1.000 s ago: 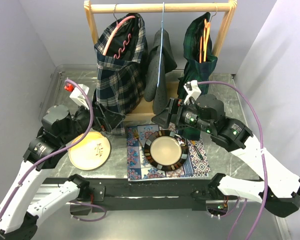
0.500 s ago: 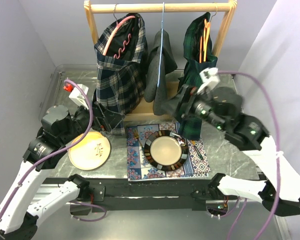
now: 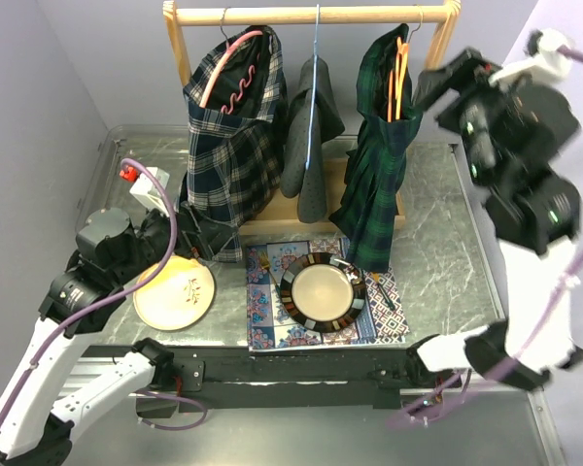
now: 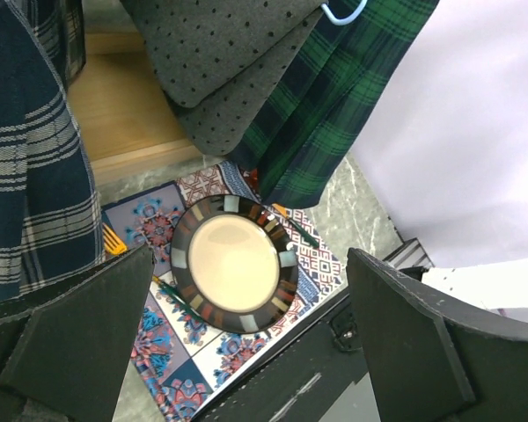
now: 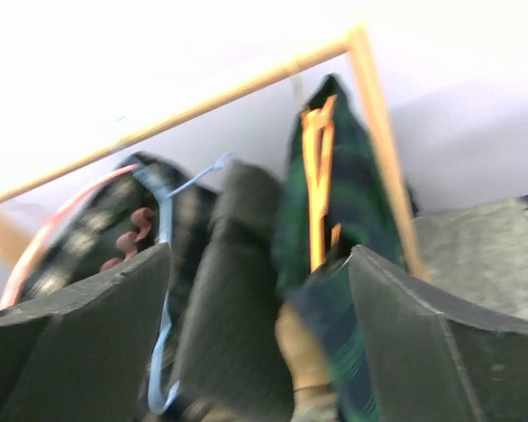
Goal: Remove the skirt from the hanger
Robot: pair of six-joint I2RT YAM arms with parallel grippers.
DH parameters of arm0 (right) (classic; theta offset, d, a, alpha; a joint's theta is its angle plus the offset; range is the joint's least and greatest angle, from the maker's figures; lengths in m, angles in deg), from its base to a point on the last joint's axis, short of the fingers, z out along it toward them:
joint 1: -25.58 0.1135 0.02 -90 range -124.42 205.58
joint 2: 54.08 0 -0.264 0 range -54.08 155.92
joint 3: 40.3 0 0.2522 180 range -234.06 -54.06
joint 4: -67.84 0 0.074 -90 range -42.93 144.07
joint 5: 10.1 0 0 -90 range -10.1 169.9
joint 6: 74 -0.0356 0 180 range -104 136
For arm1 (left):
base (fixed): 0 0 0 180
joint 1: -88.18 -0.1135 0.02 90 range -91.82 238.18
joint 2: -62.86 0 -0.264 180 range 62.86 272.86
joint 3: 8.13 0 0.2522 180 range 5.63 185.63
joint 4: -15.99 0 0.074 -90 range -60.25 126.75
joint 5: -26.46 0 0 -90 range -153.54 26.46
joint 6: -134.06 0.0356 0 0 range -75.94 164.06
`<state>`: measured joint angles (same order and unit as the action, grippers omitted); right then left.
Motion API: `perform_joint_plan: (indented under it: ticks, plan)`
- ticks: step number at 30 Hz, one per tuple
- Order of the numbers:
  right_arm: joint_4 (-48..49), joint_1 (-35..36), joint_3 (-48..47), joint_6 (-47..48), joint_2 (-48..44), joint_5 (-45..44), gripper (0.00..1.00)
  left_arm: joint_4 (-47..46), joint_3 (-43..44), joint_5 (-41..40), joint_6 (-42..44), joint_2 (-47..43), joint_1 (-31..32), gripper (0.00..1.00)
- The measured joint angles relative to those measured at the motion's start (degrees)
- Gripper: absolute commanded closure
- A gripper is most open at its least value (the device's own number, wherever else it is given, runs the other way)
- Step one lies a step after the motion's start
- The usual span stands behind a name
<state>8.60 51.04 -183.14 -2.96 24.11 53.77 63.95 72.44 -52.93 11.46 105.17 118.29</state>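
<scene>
Found green-and-navy tartan fabric skirt (image 3: 374,184) hanging on thin orange hanger (image 3: 398,73) at right end of light wooden rail (image 3: 311,15). Waist gathered on hanger; hem low, near far right corner of patterned cloth placemat (image 3: 267,325).

Located right gripper (image 3: 429,89) raised high, just right of rail's right post, about level with hanger, apart from tartan skirt. Confirmed in right wrist view: right gripper (image 5: 260,334) spread wide, nothing held, facing tartan skirt (image 5: 334,220) and orange hanger (image 5: 317,176).

Located left gripper (image 3: 214,238) high over grey marbled table (image 3: 437,233), beside lower edge of navy-and-white plaid skirt (image 3: 228,136) on pink hanger (image 3: 235,68) at rail's left end. Confirmed in left wrist view: left gripper (image 4: 246,352) spread wide, empty.

Noted grey dotted skirt (image 3: 311,126) on pale blue hanger (image 3: 316,58) between the two others. Noted round dark-rimmed plate (image 3: 323,291) on placemat, round yellow plate (image 3: 175,291) on table left of it, well apart from tartan skirt.
</scene>
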Motion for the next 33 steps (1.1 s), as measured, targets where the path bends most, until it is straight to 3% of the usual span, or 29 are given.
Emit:
perform_joint_plan:
  ticks: [2,12,33]
  plan:
    - [-0.48,-3.30,-1.60,0.59,2.62,2.45,0.27,0.59,0.20,-0.28,0.48,-0.09,-0.02,0.03]
    - [1.79,-8.59,4.92,2.27,10.88,10.75,0.42,0.59,-1.66,-0.42,1.31,-1.25,0.00,0.03]
    - [12.22,-12.92,2.95,4.94,19.91,9.51,0.50,-3.48,-8.07,-1.70,0.52,-4.48,0.00,0.03]
